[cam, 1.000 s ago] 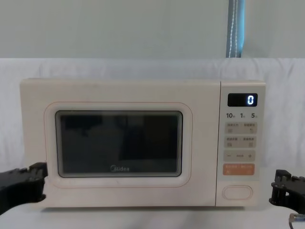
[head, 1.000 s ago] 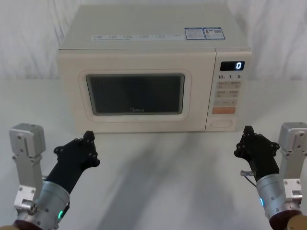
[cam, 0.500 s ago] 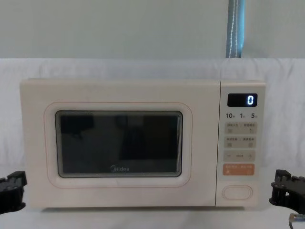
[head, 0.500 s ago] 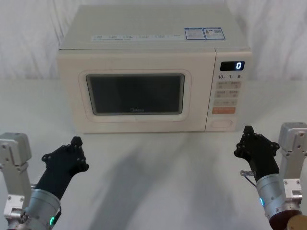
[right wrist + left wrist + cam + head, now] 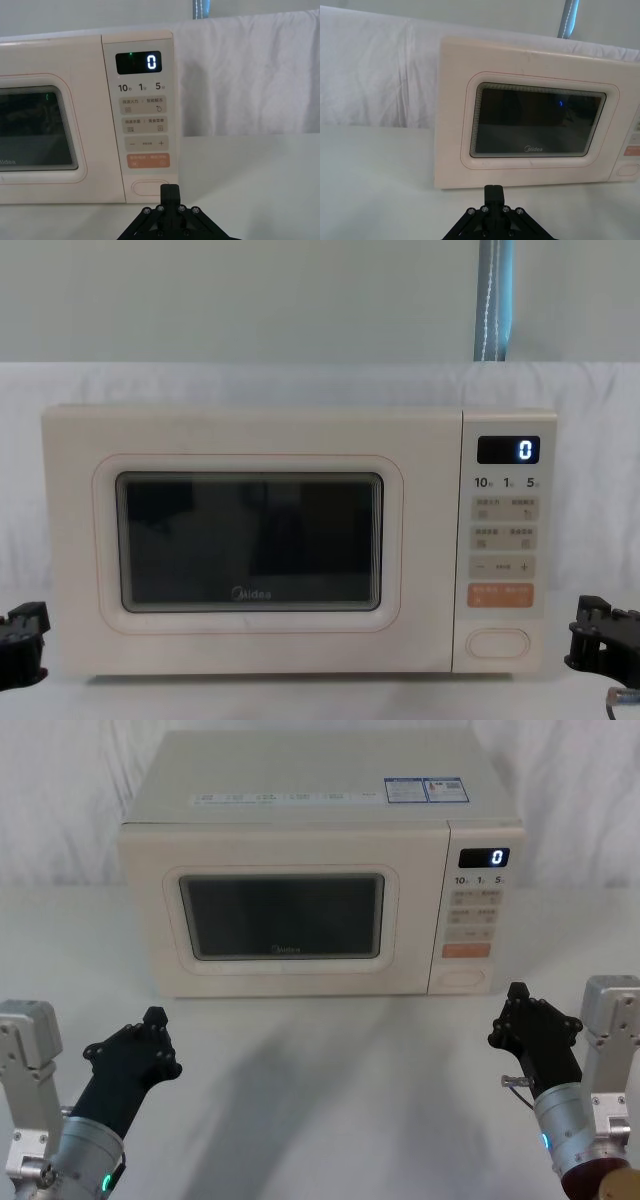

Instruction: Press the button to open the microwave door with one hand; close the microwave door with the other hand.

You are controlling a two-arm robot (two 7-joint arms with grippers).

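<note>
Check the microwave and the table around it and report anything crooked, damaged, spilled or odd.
Nothing stands out. The microwave door sits shut and flush, the display reads 0, and the button looks intact. The left gripper and right gripper hover short of the microwave, touching nothing.

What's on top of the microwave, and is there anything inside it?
On the microwave top lie flat printed labels. The microwave door is shut and its window is dark, so the inside cannot be seen.

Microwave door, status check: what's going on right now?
Left gripper and right gripper low on table, off the microwave. Microwave door shut, button unpressed. Nothing in the way.
</note>
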